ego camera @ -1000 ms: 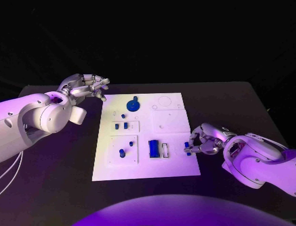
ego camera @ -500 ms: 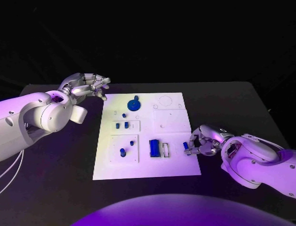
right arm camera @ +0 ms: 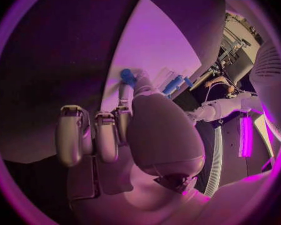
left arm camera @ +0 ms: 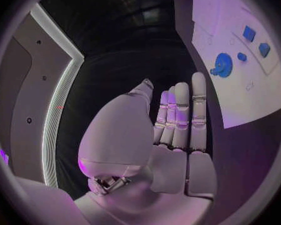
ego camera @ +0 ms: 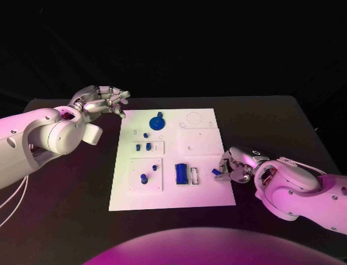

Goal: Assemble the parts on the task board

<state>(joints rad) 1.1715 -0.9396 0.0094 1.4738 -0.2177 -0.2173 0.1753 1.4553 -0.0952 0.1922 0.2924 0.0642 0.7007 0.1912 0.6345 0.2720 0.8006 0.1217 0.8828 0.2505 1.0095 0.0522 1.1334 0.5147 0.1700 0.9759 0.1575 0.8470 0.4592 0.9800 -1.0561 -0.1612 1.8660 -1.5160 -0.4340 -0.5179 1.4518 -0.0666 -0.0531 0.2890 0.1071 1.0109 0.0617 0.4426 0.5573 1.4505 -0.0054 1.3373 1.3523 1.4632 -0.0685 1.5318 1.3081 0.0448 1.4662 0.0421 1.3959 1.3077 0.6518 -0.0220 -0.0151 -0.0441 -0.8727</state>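
Right hand held a small blue part at the board's right edge.

The right hand pinched the part in its fingers, just right of the empty slot beside the blue block. The left hand hovered off the board, fingers loosely curled, holding nothing. No writing was legible.

The task board lies mid-table. The left hand hangs off its eleven o'clock corner; the right hand sits at its four o'clock edge, pinching a small part.
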